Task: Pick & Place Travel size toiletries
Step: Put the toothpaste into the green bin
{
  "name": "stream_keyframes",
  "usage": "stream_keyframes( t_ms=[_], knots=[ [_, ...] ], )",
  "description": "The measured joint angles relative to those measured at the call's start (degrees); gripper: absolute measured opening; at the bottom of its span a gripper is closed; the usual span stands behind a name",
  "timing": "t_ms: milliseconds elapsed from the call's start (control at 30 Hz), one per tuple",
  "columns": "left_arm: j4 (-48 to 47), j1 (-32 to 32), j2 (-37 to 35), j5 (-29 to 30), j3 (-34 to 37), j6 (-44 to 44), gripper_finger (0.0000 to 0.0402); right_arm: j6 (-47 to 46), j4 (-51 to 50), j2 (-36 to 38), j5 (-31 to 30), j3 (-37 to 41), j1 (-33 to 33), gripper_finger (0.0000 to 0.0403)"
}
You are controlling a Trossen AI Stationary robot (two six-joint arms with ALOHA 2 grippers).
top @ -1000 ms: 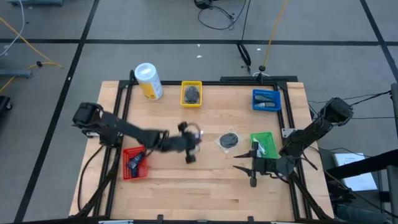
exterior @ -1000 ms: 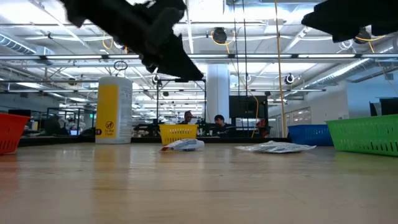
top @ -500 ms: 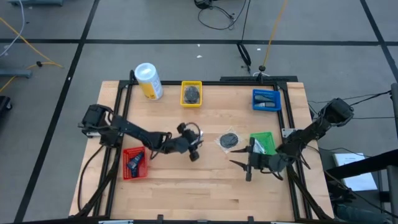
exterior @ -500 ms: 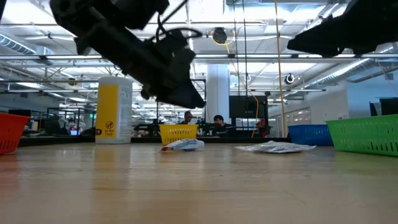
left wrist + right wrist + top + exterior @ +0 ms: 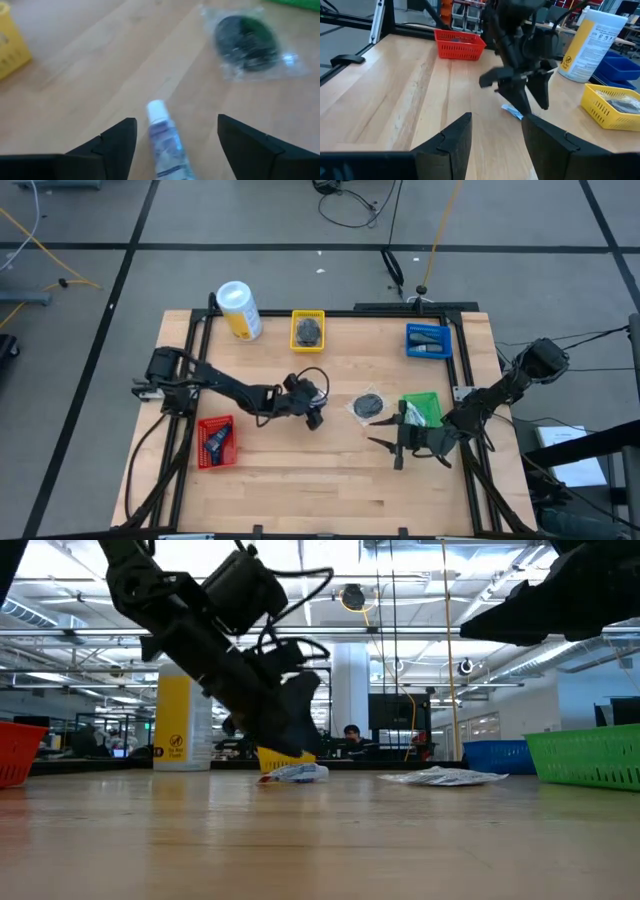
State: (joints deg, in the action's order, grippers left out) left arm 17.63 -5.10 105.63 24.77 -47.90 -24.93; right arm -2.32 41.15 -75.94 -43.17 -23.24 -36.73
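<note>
A slim white tube point(image 5: 165, 142) with a white cap lies flat on the wooden table point(image 5: 300, 480). It also shows under the left arm in the low view point(image 5: 298, 772) and the right wrist view point(image 5: 512, 111). My left gripper point(image 5: 172, 145) hangs low over it, open, with one finger on either side of the tube. A dark round disc in a clear pack point(image 5: 369, 405) lies on the table just beyond it. My right gripper point(image 5: 392, 448) stands open over the table's near right part with nothing between its fingers.
A tall yellow canister point(image 5: 238, 308) stands at the far left. A yellow tray point(image 5: 308, 330) holding a dark disc and a blue tray point(image 5: 428, 340) sit along the far edge. A green tray point(image 5: 420, 398) is at the right and a red tray point(image 5: 215, 442) at the near left.
My left gripper has come down toward the table over the white tube, and its fingers have opened wide. The tube has stayed where it lay.
</note>
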Motion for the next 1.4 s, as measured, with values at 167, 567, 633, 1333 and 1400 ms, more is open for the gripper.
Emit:
stream_keyframes(
  t_ms=[167,567,633,1333,1400],
  knots=[
    [-0.11,0.07,2.29,0.73,0.0,-2.73,0.0233,-0.03,-0.39,0.0,-0.05,0.02,0.0,0.0164],
    [0.24,0.26,2.66,-1.26,-0.02,-1.15,0.0061,-0.05,-0.23,0.0,-0.1,2.64,0.0,0.0164],
    [0.51,0.26,2.66,-1.26,-0.02,-1.06,0.0036,-0.05,1.77,0.0,-0.03,4.12,0.02,0.0164],
    [23.48,-5.0,2.7,-26.32,-0.46,10.95,0.001,15.28,11.48,-13.2,20.94,2.78,8.01,0.0231],
    [23.49,-5.42,2.7,-26.33,-0.93,10.98,0.0019,19.67,11.41,-15.2,20.58,0.06,8.89,0.0247]
  ],
)
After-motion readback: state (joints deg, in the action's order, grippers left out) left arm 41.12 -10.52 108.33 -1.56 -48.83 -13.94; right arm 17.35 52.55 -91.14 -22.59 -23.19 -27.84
